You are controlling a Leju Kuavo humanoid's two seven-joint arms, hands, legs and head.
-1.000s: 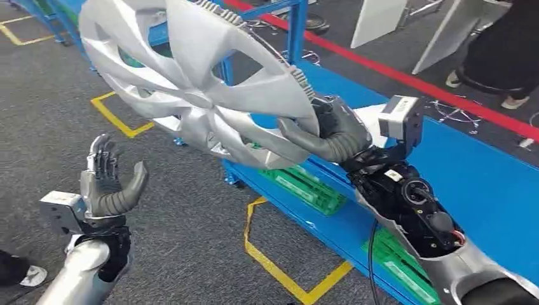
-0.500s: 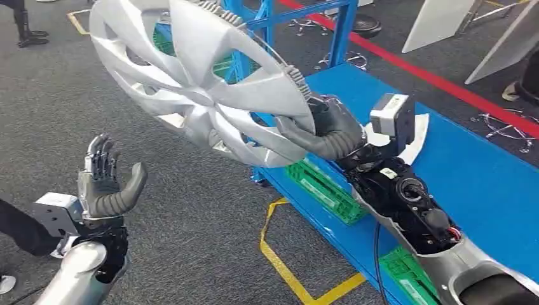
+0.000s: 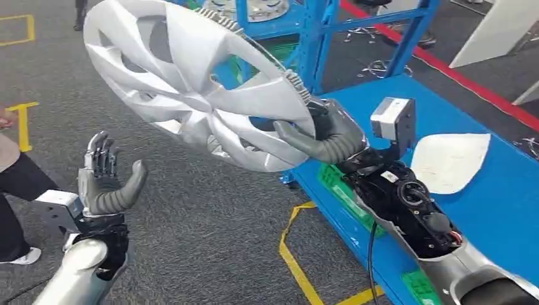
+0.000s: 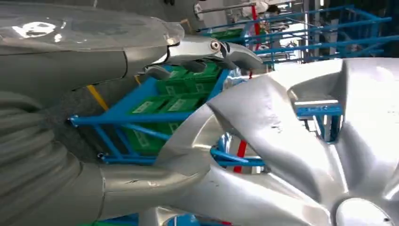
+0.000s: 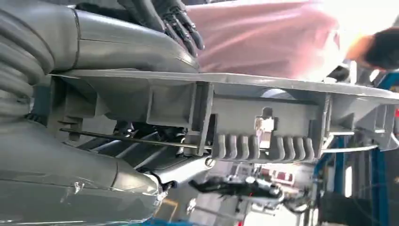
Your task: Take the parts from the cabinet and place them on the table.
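A large silver wheel cover [image 3: 197,82] hangs tilted in the air above the grey floor. My right hand [image 3: 327,130] grips its rim at the lower right edge, thumb on the face. The right wrist view has the rim's ribbed inner edge [image 5: 263,127] close up, clamped in the right hand [image 5: 117,42]. My left hand [image 3: 105,178] is raised at the lower left, fingers spread, holding nothing, apart from the cover. In the left wrist view the cover's silver spokes [image 4: 291,150] sit just beyond the left hand [image 4: 94,61]. The blue table [image 3: 496,190] lies under my right arm.
A flat white part [image 3: 448,159] lies on the blue table. Green crates [image 3: 346,190] sit under the table. A blue rack [image 3: 318,32] stands behind, with another silver cover [image 3: 257,7] on it. A person's legs [image 3: 16,184] stand at the far left. Yellow tape [image 3: 299,254] marks the floor.
The whole view has shifted, so the camera has turned: the blue table and rack now sit further right and nearer. Both hands hold their pose, the right one still gripping the wheel cover.
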